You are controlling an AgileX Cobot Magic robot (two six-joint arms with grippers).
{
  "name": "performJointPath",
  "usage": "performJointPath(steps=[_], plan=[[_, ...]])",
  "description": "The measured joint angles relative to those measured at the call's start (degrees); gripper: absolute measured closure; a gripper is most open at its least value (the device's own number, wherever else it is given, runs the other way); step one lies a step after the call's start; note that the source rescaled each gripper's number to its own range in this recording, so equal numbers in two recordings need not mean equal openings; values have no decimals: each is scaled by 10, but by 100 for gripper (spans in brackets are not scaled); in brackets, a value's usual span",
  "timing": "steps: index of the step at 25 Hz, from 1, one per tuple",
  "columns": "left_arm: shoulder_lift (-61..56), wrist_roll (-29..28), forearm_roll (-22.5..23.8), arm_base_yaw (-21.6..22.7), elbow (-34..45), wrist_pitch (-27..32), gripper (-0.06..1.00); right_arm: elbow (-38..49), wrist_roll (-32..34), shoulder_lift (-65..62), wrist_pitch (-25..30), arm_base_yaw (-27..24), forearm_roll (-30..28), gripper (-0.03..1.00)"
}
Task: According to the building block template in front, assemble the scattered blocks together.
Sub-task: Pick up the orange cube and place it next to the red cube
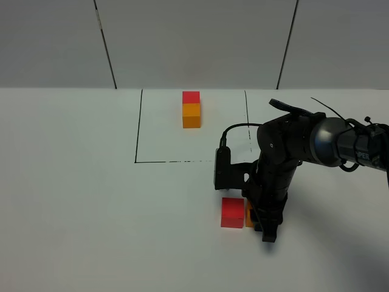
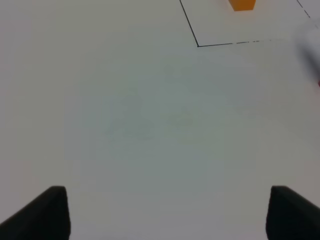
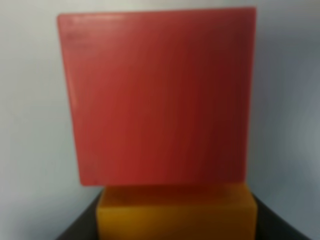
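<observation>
The right gripper [image 1: 261, 224] pinches the orange cube [image 3: 175, 215] low on the worktop [image 1: 73, 201]. The red cube [image 1: 232, 213] lies straight ahead of it, toward the robot's left and face to face with it (touching or just apart, I cannot tell), so the pair runs crosswise, while the building block template [image 1: 191, 109], well beyond them, runs front to back with red farthest. Both loose cubes are plain, matte and square-edged; the left gripper [image 2: 168, 205] hangs spread over bare worktop.
</observation>
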Motion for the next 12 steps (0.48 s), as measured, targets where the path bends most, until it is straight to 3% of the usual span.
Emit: performJointPath(steps=[12], plan=[[0, 0, 0, 0, 0, 0, 25, 0, 0, 0, -4, 10, 0, 85]])
